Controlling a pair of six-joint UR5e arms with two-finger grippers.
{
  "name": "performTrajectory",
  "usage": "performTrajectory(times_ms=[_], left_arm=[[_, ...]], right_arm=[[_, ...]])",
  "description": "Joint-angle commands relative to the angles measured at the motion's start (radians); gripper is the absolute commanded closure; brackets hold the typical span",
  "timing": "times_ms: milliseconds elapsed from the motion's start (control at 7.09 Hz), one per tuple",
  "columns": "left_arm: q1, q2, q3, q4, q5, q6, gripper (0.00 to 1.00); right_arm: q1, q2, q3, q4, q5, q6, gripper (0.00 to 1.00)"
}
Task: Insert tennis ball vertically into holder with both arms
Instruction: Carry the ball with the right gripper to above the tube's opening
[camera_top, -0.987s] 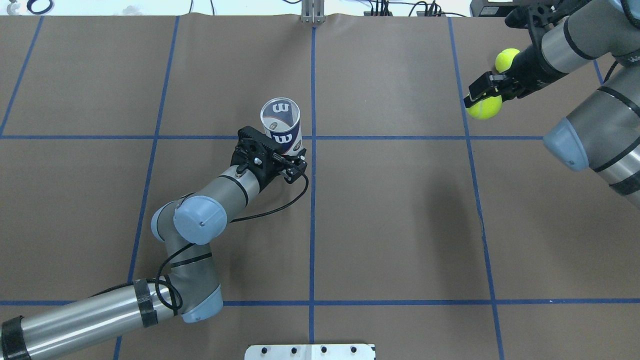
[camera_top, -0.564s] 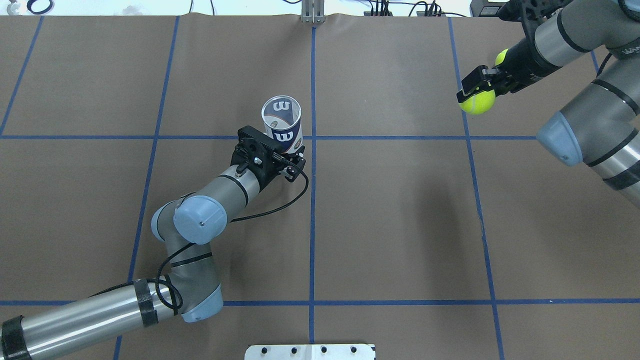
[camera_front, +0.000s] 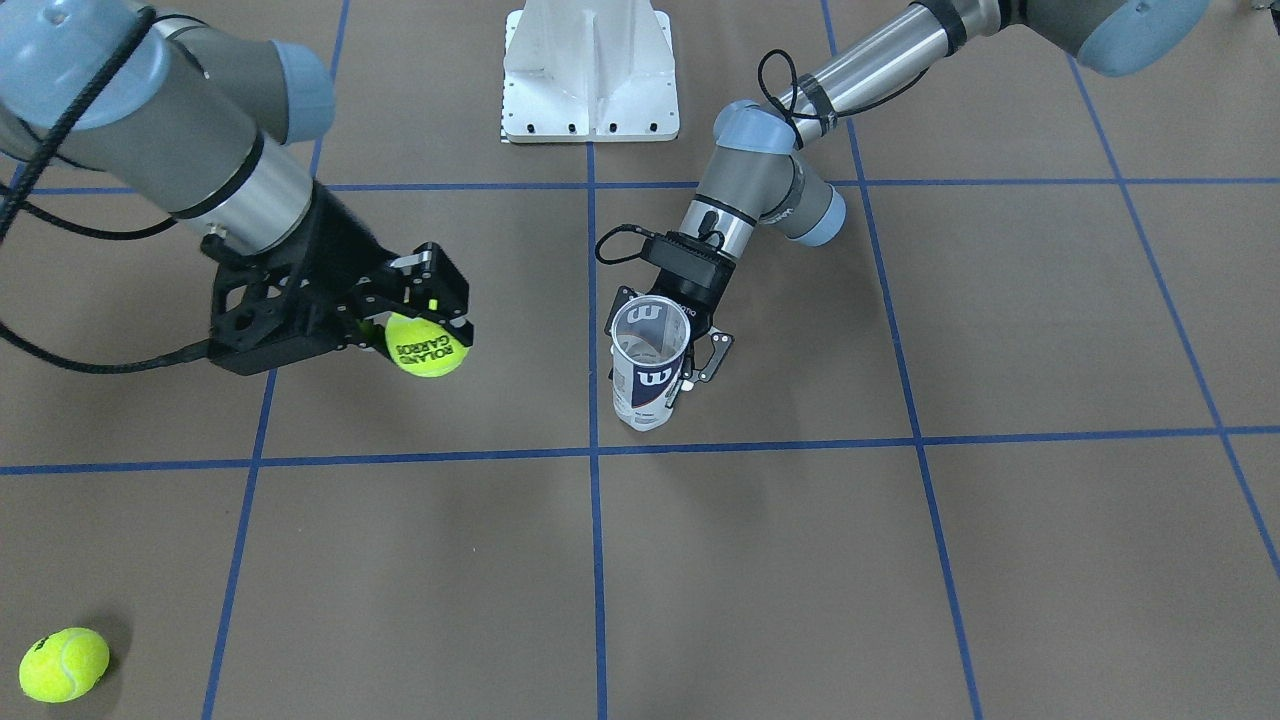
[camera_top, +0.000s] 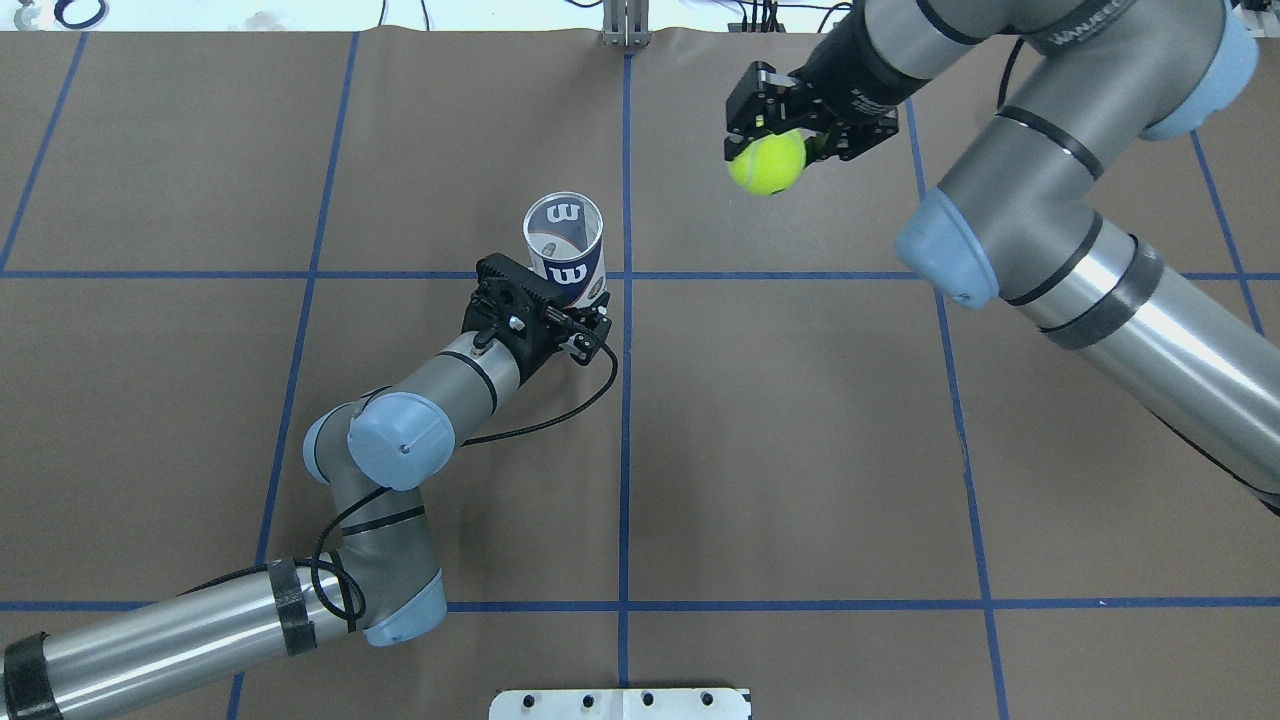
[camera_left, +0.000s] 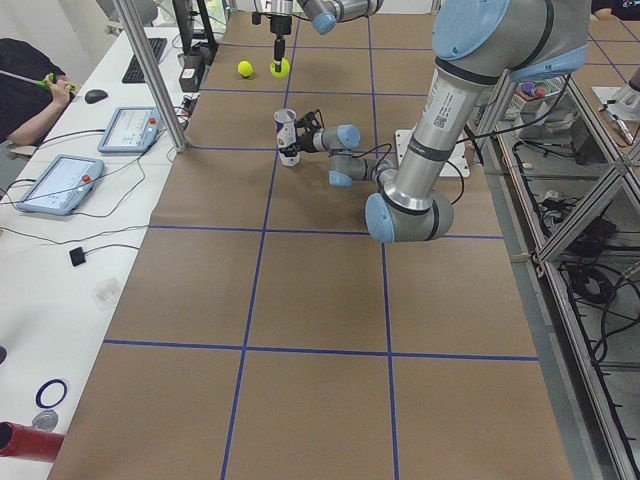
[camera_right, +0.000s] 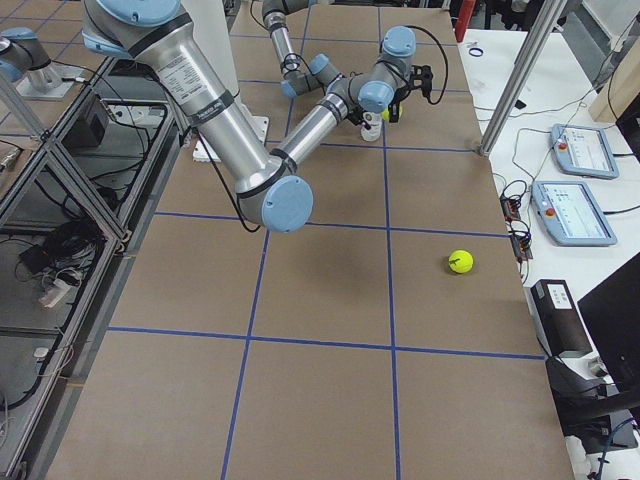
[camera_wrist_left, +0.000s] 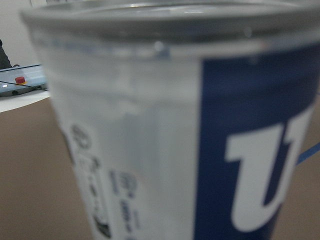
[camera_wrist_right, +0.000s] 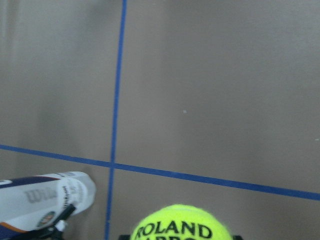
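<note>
Brown-paper tabletop (camera_top: 800, 450), blue tape grid. My left gripper (camera_front: 668, 350) is clamped on the holder (camera_top: 563, 240), which stands upright near the middle. My right gripper (camera_top: 778, 140) pinches a tennis ball (camera_top: 767, 164) in the air, well off to one side. My worry: that mouth looks barely wider than the ball, so any offset clips the rim and tips the holder.

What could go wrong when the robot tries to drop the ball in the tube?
The ball in the right gripper looks nearly as wide as the mouth of the holder, so it could hit the rim and bounce off. A knock there might also tip the holder in the left gripper.
</note>
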Motion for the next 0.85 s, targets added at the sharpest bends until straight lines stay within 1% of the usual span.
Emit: performTrajectory(times_ms=[0, 282, 423, 564, 705], left_arm=[[0.001, 0.000, 0.000, 0.000, 0.000, -0.002, 0.24], [0.001, -0.001, 0.000, 0.000, 0.000, -0.002, 0.24], [0.001, -0.002, 0.000, 0.000, 0.000, -0.002, 0.24], [0.001, -0.002, 0.000, 0.000, -0.002, -0.002, 0.24], [0.001, -0.002, 0.000, 0.000, -0.002, -0.002, 0.24]], right_arm=[[-0.088, 0.167, -0.046, -0.098, -0.089, 0.047, 1.00], [-0.150, 0.192, -0.060, -0.101, -0.149, 0.047, 1.00], [-0.182, 0.226, -0.112, -0.100, -0.201, 0.047, 1.00], [-0.194, 0.269, -0.179, -0.101, -0.205, 0.048, 1.00], [-0.199, 0.269, -0.180, -0.101, -0.205, 0.053, 1.00]])
